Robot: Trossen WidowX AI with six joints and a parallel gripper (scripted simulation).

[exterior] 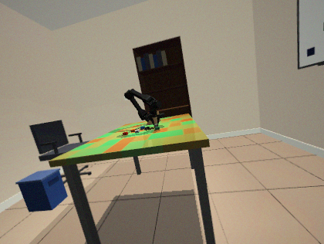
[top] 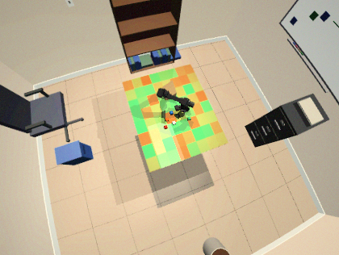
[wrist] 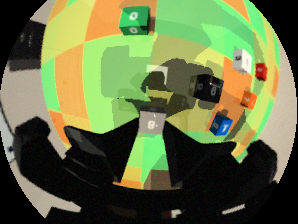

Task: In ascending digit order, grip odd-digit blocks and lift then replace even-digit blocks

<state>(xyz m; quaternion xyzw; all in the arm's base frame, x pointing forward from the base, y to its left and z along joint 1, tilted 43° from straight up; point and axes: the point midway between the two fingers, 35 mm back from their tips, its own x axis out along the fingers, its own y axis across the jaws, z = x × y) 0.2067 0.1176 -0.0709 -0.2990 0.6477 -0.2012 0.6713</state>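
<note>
My gripper is shut on a grey block with a digit that looks like 8. The block is between the fingertips in the wrist view, at or just above the table; the exact gap cannot be told. A green block showing 0 stands apart, at the top of the wrist view. To the right of the gripper are a black block, a blue block, a white block, an orange block and a red block. Their digits are hard to read.
The blocks stand on a table with a patchwork of green, orange and yellow. The black arm reaches over it. A bookcase, a chair, a blue bin and a cabinet stand around the table.
</note>
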